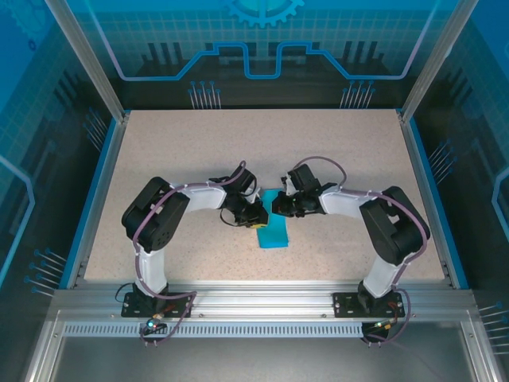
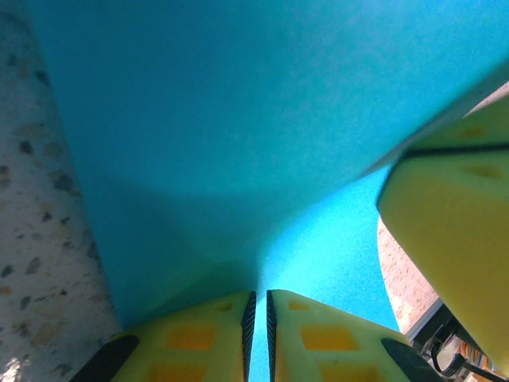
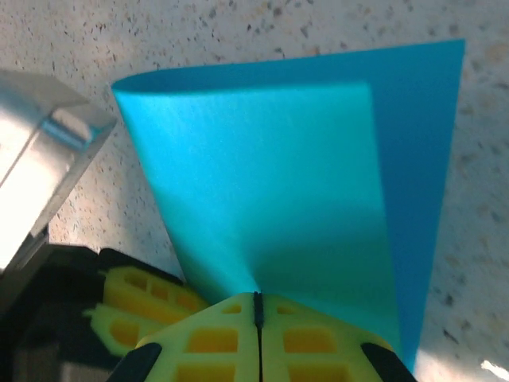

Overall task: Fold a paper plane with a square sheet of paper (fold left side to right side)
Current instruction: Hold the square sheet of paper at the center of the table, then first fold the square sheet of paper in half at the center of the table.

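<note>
While you watch from the top, sheet (image 1: pixel 274 235): a narrow teal strip, doubled over and plain, lying in the middle of the table (image 1: pixel 199 151).
Top, left gripper (image 1: pixel 256 223): its yellow tip sits at the strip's left edge. You cannot tell from up here how wide the jaws stand.
Top, right gripper (image 1: pixel 276 208): it is at the strip's far end and touches it. The jaws are too small to read.
Top, placing: the sheet lies between the two grippers, which nearly meet over it.
Left wrist, sheet (image 2: pixel 238 119): smooth teal, with one layer raised off the table (image 2: pixel 36 239) and sloping down toward the fingers, and a brighter layer beneath.
Left wrist, left gripper (image 2: pixel 258 306): narrow. You see a thin slit between the yellow fingers with teal paper running into it, but it does not pinch the sheet.
Left wrist, neighbour: a yellow finger (image 2: pixel 453 231) of the right gripper stands just beside, at the sheet's edge.
Right wrist, sheet (image 3: pixel 270 175): folded over in a soft, uncreased loop on the picture's left. The top layer stops short and leaves a darker strip of the lower layer bare on the right.
Right wrist, right gripper (image 3: pixel 257 306): closed tight, its fingers meeting on the top layer's near edge, which gathers to a point there.
Right wrist, placing: the sheet fans away from the fingertips across the table (image 3: pixel 238 24). A finger (image 3: pixel 127 314) of the left gripper sits near, lower left.
</note>
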